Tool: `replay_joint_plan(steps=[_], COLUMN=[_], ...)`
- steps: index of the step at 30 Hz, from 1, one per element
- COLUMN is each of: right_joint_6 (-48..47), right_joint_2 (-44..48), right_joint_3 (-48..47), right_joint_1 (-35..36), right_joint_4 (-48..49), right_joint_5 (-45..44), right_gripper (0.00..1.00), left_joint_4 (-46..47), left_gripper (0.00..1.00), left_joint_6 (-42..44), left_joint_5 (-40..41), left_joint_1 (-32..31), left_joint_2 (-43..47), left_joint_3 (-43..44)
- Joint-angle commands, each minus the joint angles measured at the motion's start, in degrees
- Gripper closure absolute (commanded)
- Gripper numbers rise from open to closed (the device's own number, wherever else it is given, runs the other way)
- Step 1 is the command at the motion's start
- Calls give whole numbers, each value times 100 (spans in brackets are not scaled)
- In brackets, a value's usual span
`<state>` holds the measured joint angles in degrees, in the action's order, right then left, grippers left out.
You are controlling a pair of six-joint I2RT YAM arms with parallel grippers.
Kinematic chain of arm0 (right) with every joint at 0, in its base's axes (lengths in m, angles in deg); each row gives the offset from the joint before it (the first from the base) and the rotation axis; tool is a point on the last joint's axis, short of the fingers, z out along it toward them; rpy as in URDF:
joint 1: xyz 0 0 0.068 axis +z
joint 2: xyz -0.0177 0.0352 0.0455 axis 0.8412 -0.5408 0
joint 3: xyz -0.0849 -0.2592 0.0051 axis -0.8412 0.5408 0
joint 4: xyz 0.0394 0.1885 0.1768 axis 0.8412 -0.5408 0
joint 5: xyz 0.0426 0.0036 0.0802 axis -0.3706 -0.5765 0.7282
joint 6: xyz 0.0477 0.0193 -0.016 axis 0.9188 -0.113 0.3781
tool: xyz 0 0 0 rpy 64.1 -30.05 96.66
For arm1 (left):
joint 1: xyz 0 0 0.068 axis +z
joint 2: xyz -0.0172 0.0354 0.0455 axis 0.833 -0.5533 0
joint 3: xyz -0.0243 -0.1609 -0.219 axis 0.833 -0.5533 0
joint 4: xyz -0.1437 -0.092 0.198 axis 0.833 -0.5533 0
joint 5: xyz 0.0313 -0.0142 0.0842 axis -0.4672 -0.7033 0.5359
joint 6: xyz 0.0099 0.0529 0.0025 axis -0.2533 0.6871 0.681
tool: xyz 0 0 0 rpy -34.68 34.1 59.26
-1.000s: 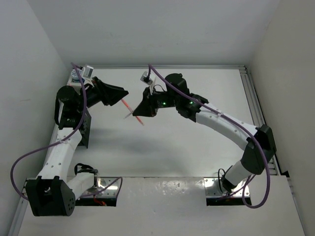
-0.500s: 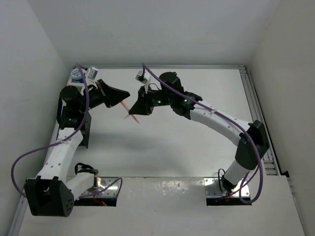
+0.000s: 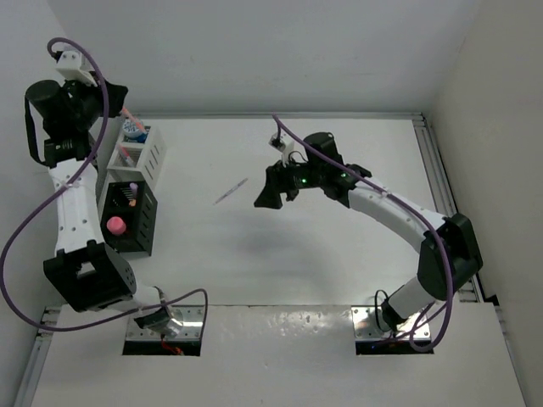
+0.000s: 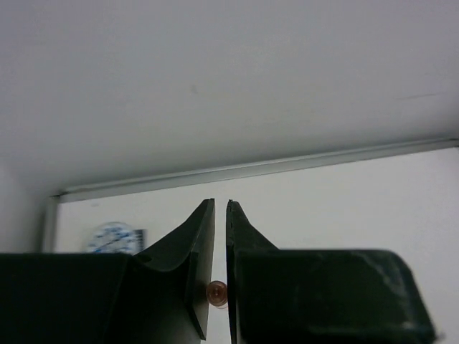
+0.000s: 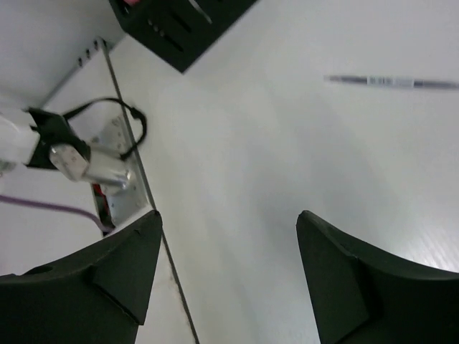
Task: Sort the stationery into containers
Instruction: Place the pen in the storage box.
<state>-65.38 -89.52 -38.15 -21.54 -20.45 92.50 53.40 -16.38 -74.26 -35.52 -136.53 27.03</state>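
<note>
My left gripper (image 3: 117, 107) is raised at the far left over the white container (image 3: 146, 161). It is shut on a thin orange pen (image 4: 216, 293), whose round end shows between the fingers (image 4: 204, 236). A blue-capped jar (image 3: 133, 129) sits in the white container's far compartment. The black container (image 3: 142, 222) holds a pink-capped bottle (image 3: 115, 225). A thin blue-purple pen (image 3: 231, 191) lies on the table. My right gripper (image 3: 265, 197) hovers open and empty just right of that pen (image 5: 391, 82).
A metal rail (image 3: 441, 178) runs along the table's right edge. White walls close in on the left, back and right. The arm bases stand on plates (image 3: 394, 326) at the near edge. A purple cable (image 3: 17, 246) loops from the left arm.
The left gripper closed on the orange pen and carried it back to the far left, above the white container. The right gripper opened, let it go and drew back rightward.
</note>
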Motion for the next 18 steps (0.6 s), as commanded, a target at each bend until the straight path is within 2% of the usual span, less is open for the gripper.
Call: replay_joint_plan(steps=[1, 7, 18], right_joint_6=[-447, -773, -826], right_joint_2=[406, 195, -69], right_joint_3=[476, 654, 724], right_joint_1=[-30, -180, -523], right_joint_4=[-148, -385, -315], right_joint_5=[23, -57, 110], right_gripper=[26, 27, 30], left_joint_4=[-116, -27, 70], left_gripper=[100, 100, 100], left_joint_6=[1098, 1275, 2118], left_joint_5=[1067, 1446, 2176], left_joint_1=[170, 285, 162], left_joint_2=[-361, -1240, -1531], left_joint_3=[257, 688, 205])
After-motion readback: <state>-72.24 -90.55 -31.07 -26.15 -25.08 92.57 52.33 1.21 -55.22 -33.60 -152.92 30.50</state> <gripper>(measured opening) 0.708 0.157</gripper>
